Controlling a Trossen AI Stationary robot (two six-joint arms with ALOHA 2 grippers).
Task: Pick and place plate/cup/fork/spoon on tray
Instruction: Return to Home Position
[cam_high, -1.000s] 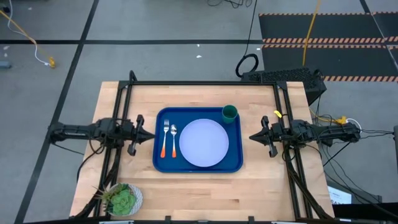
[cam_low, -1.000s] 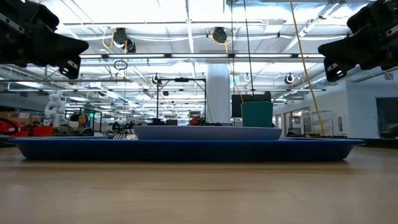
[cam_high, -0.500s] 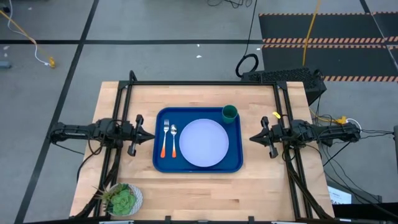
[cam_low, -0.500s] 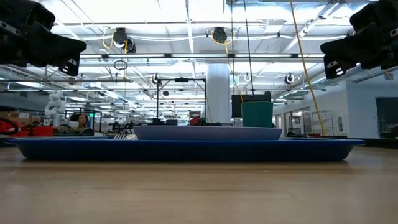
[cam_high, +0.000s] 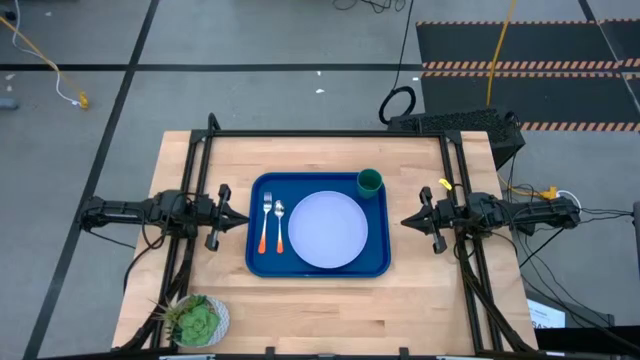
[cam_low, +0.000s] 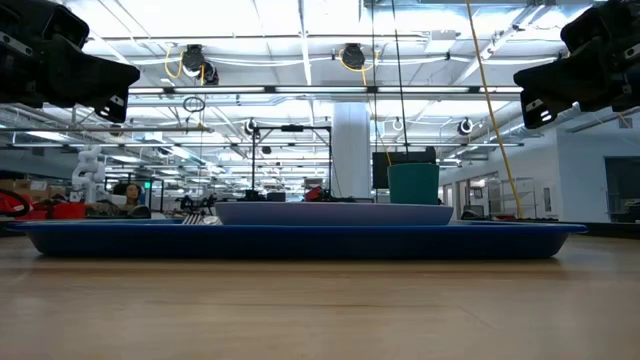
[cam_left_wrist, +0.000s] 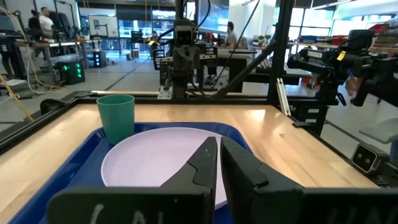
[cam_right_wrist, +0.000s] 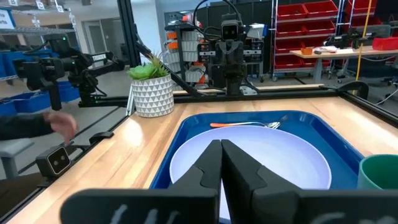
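The blue tray (cam_high: 256, 262) lies in the middle of the table. On it lie the pale plate (cam_high: 327, 229), the green cup (cam_high: 369, 181) at its far right corner, and the orange-handled fork (cam_high: 265, 225) and spoon (cam_high: 279, 225) side by side at its left. My left gripper (cam_high: 243, 219) is shut and empty, above the table left of the tray. My right gripper (cam_high: 405, 221) is shut and empty, right of the tray. The plate (cam_left_wrist: 155, 163) and cup (cam_left_wrist: 116, 116) show in the left wrist view; the plate (cam_right_wrist: 261, 162) and fork (cam_right_wrist: 249, 125) show in the right wrist view.
A white pot with a green plant (cam_high: 199, 321) stands at the table's near left corner. A black metal frame (cam_high: 320, 134) runs along the far edge and both sides. Bare wood lies between the tray and the near edge.
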